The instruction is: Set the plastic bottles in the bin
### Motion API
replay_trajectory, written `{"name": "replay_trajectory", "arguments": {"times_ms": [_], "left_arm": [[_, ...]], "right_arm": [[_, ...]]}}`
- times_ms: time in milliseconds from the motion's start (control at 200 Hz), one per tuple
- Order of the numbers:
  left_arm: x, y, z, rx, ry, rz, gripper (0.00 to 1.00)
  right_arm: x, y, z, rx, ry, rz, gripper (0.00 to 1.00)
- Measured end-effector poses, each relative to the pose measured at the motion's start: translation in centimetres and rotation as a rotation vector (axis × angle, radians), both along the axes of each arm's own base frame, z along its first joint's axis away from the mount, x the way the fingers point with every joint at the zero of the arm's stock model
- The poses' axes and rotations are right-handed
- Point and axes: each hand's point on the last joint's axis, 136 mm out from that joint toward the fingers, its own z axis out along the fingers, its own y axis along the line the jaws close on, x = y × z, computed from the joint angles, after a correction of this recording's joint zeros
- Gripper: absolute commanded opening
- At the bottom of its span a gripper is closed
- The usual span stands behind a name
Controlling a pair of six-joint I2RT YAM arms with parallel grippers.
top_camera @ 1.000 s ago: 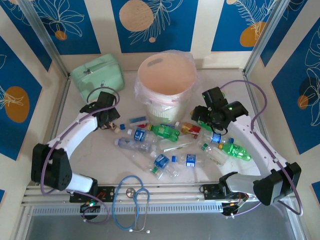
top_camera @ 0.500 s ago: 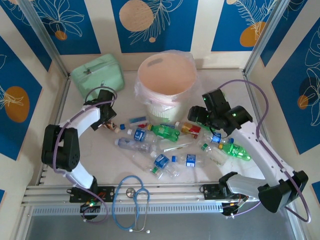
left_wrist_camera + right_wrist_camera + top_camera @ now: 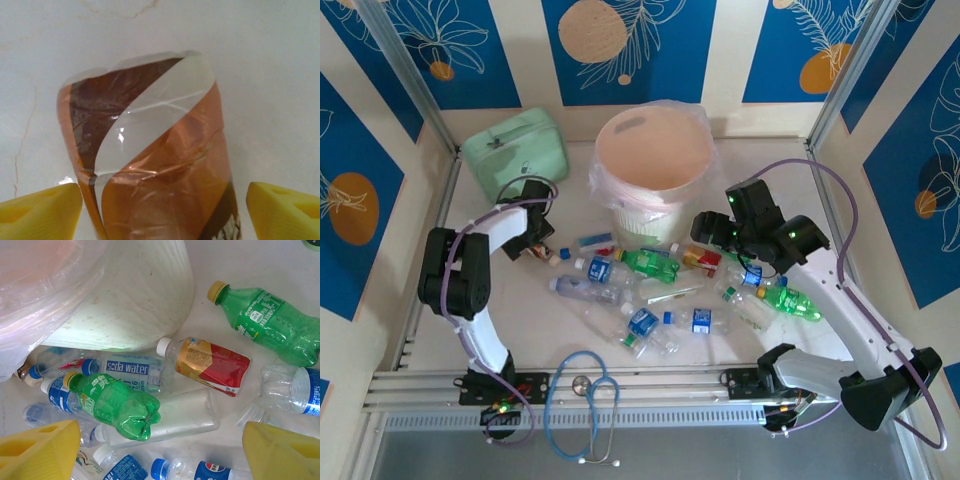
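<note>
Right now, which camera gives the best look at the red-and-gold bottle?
The right wrist view: the red-and-gold bottle lies close and whole, its white cap toward the bin. In the top view it is a small patch near the bin's foot.

Bright, even light falls from overhead, leaving only faint, soft shadows on the pale worktop (image 3: pixel 525 320) in the top view, which is sharp throughout. In the left wrist view a small white glint sits on the brown-labelled bottle (image 3: pixel 160 190), and the yellow fingertips (image 3: pixel 40 212) at the lower corners look soft. In the right wrist view the clear liner (image 3: pixel 45 295) of the bin (image 3: pixel 140 305) washes out to a pale glare at upper left.
</note>
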Motion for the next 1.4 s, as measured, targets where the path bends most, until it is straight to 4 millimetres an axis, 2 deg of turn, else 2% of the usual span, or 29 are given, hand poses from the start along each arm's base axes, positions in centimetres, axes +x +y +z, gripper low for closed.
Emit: {"name": "replay_trajectory", "arguments": {"times_ms": [440,625,725,820,935,1030,1136,1271,1341,1401], "left_arm": [[-0.3,0.2,-0.3,0.007,0.012,0.0,0.58],[-0.5,0.2,0.0,0.006,0.008,-0.002,0.52],[-0.8,0.3,0.7,0.003,-0.008,-0.001,0.52],[-1.4,0.2,2.5,-0.01,-0.049,-0.003,0.52],[-2.5,-0.2,6.3,-0.043,-0.128,-0.019,0.53],[-3.3,-1.0,11.1,-0.072,-0.233,-0.062,0.54],[-3.2,-2.6,18.2,-0.1,-0.379,-0.147,0.54],[-1.9,-5.5,28.8,-0.129,-0.613,-0.27,0.56],[-1.7,-7.1,32.7,-0.158,-0.707,-0.328,0.56],[-1.6,-8.7,35.2,-0.193,-0.765,-0.374,0.56]], "right_arm": [[-0.3,-0.2,0.8,0.015,-0.028,0.0,0.82],[-0.7,-0.4,1.6,0.028,-0.052,0.0,0.82],[-0.9,-0.5,2.0,0.036,-0.066,-0.001,0.82],[-0.9,-0.8,2.3,0.041,-0.076,-0.009,0.82],[-0.8,-1.1,2.4,0.043,-0.078,-0.022,0.82],[-0.7,-1.3,2.4,0.045,-0.077,-0.027,0.81],[-0.7,-1.2,2.4,0.049,-0.074,-0.026,0.81],[-0.7,-1.0,2.7,0.06,-0.077,-0.02,0.81],[-0.7,-1.0,3.0,0.067,-0.083,-0.018,0.81],[-0.6,-0.9,3.2,0.07,-0.088,-0.018,0.81]]}}
